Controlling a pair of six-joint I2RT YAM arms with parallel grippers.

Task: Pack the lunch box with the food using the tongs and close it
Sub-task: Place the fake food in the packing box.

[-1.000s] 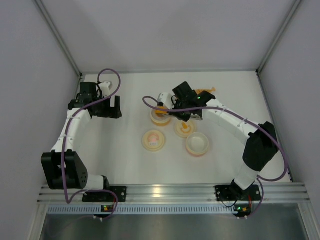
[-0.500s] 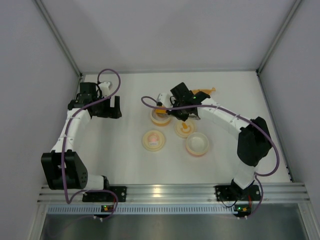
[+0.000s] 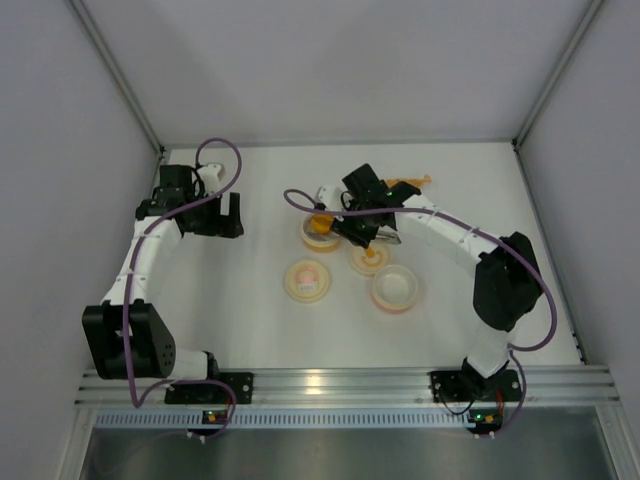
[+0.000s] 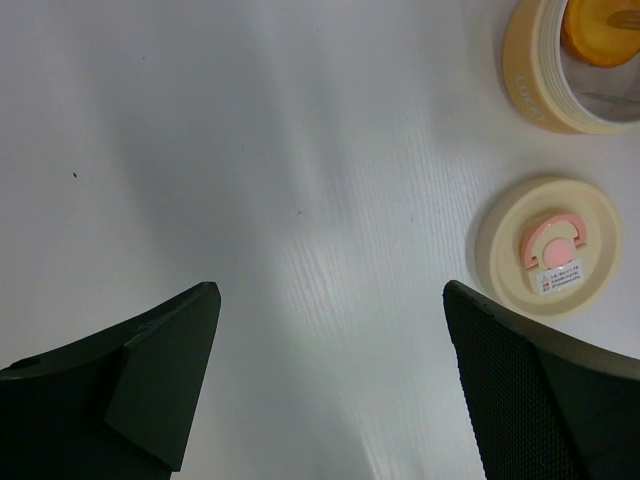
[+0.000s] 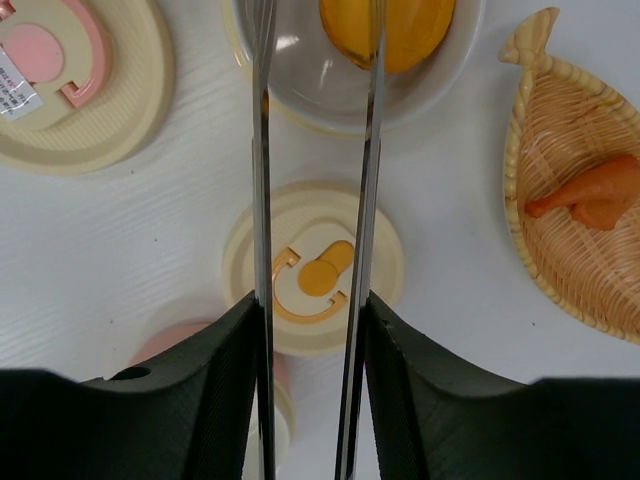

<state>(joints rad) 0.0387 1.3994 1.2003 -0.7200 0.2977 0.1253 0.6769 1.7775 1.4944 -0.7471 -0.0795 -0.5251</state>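
The tongs (image 5: pixel 262 150) are pinched by the right end effector (image 5: pixel 308 305), their long axis run straight ahead into the bowl (image 5: pixel 300 100), where the yellow-orange lump (image 5: pixel 415 30) lies partly between their arms. The left end effector (image 4: pixel 330 290) is spread wide, well apart from the bowl; the print on the lid (image 4: pixel 548 215) beside the bowl cannot be read.
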